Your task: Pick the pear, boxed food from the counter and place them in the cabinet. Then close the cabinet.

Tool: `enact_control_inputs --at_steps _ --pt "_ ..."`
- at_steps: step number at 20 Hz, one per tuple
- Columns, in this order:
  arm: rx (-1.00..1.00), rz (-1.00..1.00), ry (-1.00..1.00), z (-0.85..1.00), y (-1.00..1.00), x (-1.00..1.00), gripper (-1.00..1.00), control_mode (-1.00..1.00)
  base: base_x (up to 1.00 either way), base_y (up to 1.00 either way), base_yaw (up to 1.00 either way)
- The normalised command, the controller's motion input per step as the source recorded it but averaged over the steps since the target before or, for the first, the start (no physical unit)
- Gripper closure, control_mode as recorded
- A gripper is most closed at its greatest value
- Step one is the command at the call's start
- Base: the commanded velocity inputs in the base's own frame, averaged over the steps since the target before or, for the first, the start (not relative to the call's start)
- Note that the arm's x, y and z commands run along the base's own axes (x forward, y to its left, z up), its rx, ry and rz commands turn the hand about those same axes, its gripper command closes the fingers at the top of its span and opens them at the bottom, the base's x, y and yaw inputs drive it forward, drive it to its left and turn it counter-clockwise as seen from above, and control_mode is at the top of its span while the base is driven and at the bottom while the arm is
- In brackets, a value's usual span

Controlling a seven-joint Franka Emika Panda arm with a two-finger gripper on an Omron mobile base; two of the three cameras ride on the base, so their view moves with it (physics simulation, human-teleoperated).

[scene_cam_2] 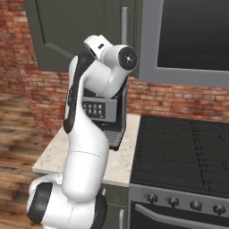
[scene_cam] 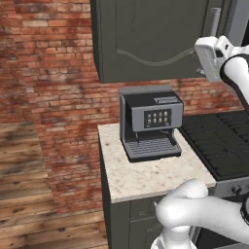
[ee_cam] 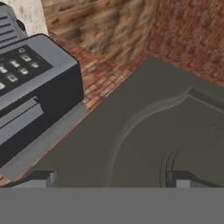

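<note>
Dark grey cabinet [scene_cam: 146,39] with an arched panel line and a light grey bar handle [scene_cam: 214,22]; beige speckled counter [scene_cam: 151,177] over dark grey base cupboards [scene_cam: 129,221]. Grey and black coffee machine [scene_cam: 150,121], black stovetop [scene_cam_2: 183,150] to the right. Red-brown brick wall [scene_cam: 53,87] behind, brown wood-plank floor [scene_cam: 24,194] at left.

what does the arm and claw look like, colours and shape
The glossy white arm has rounded, tube-like segments with dark grey bands at its joints and a round dark cap on one joint. The claw has two small dark grey, blocky finger tips with lighter grey ends.
</note>
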Motion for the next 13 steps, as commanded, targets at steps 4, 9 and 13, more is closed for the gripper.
enact_control_inputs --at_steps 4,9,13 --pt "-0.12 0.00 -0.01 0.12 0.00 -1.00 -1.00 -1.00 0.00 0.00 0.00" --pt "-0.13 0.00 -0.02 0.00 0.00 -1.00 -1.00 -1.00 0.00 0.00 0.00" --pt "-0.09 0.00 0.00 -0.11 0.00 -0.70 -1.00 -1.00 0.00 0.00 0.00"
